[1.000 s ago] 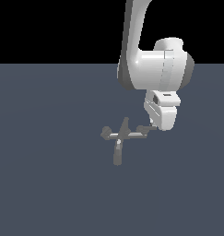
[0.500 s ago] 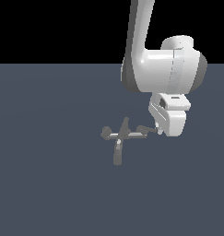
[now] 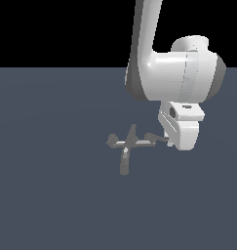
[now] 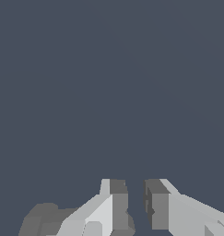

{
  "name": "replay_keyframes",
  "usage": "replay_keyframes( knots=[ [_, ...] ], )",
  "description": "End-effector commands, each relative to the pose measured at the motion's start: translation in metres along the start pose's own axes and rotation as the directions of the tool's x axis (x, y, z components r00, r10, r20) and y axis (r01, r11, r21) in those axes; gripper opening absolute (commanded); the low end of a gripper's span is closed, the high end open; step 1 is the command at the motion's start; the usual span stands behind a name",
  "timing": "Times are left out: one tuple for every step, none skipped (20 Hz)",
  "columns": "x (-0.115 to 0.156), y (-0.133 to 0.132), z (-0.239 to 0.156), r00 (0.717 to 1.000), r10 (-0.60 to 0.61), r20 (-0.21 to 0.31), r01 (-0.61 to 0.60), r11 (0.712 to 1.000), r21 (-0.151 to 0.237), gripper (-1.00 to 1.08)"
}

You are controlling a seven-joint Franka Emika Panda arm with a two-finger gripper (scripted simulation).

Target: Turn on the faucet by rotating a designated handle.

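Observation:
The small grey cross-shaped faucet (image 3: 126, 143) lies on the dark floor, its spout (image 3: 124, 161) running toward the near side. The handle (image 3: 152, 137), a dark knob with a thin lever, is at the crossbar's end on the exterior view's right. My gripper (image 3: 175, 142) hangs just beyond the lever tip, touching or nearly touching it. In the wrist view the gripper (image 4: 136, 185) has a narrow empty gap between its fingers (image 4: 117, 198), and a dark grey faucet part (image 4: 43, 220) sits beside one finger.
A stubby knob (image 3: 111, 141) caps the crossbar's other end. A short stub (image 3: 133, 132) rises from the faucet's centre. Flat dark floor (image 3: 51, 195) stretches all around, and the white arm (image 3: 173, 78) stands above the handle.
The hand has shifted a little toward the exterior view's right and lowered slightly beside the lever. The handle's lever has turned a little, its tip swinging toward the near side; the rest of the faucet looks unchanged.

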State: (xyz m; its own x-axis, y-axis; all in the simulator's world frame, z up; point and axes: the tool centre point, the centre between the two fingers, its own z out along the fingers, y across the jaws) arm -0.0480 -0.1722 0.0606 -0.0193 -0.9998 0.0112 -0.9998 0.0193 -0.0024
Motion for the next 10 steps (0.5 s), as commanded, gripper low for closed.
replay_keyframes(
  knots=[
    [-0.031, 0.003, 0.000, 0.999, -0.041, 0.011, 0.041, 0.999, -0.002, -1.00],
    [-0.031, 0.003, 0.000, 0.999, -0.041, 0.011, 0.041, 0.999, -0.002, -1.00],
    [-0.001, 0.006, 0.001, 1.000, 0.008, 0.000, -0.008, 1.000, -0.002, -1.00],
    [-0.008, 0.005, 0.001, 1.000, 0.002, 0.001, -0.002, 1.000, -0.002, -1.00],
    [-0.016, 0.004, 0.000, 1.000, -0.004, 0.002, 0.004, 1.000, -0.002, -1.00],
    [-0.024, 0.003, 0.000, 1.000, -0.010, 0.004, 0.010, 1.000, -0.002, -1.00],
    [-0.032, 0.002, 0.000, 1.000, -0.015, 0.005, 0.015, 1.000, -0.002, -1.00],
    [-0.040, 0.002, 0.000, 1.000, -0.021, 0.006, 0.021, 1.000, -0.002, -1.00],
    [-0.047, 0.001, 0.000, 1.000, -0.027, 0.008, 0.027, 1.000, -0.002, -1.00],
    [-0.055, 0.000, -0.001, 0.999, -0.033, 0.009, 0.033, 0.999, -0.002, -1.00]
  ],
)
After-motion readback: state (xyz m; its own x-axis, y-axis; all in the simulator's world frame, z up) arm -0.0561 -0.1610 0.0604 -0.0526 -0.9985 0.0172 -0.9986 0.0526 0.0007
